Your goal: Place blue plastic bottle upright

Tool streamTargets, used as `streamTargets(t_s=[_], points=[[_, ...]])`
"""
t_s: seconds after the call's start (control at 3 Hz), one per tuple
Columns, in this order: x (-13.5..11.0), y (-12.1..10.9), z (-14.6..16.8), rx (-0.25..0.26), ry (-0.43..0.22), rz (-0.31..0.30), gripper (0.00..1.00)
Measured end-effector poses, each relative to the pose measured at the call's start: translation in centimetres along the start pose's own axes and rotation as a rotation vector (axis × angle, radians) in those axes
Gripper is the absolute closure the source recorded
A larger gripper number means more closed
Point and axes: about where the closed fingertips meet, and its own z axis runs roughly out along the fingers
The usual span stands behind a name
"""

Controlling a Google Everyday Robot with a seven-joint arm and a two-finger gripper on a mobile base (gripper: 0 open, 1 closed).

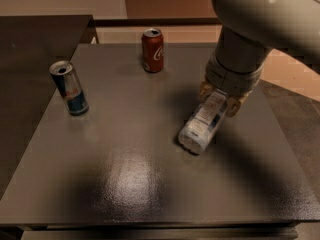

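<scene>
The blue plastic bottle (204, 120) is clear with a white label. It lies tilted on the dark table (125, 174), right of centre, with its base toward the front left. Its cap end is hidden between my fingers. My gripper (219, 98) comes down from the upper right and is shut on the bottle's upper end, with one tan fingertip (204, 90) on the left side and the other on the right.
A red cola can (152, 49) stands upright at the back of the table. A blue-and-silver slim can (69, 87) stands upright at the left. A second dark table (35, 39) adjoins on the left. The floor drops off at the right.
</scene>
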Motion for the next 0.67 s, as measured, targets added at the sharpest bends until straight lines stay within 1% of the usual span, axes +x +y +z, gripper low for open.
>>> streamTargets(t_s=[0.33, 0.67], points=[[1.7, -2.4, -2.2, 0.169, 0.084, -0.009, 1.0], [3.3, -5.1, -5.5, 0.372, 0.142, -0.046, 1.0]])
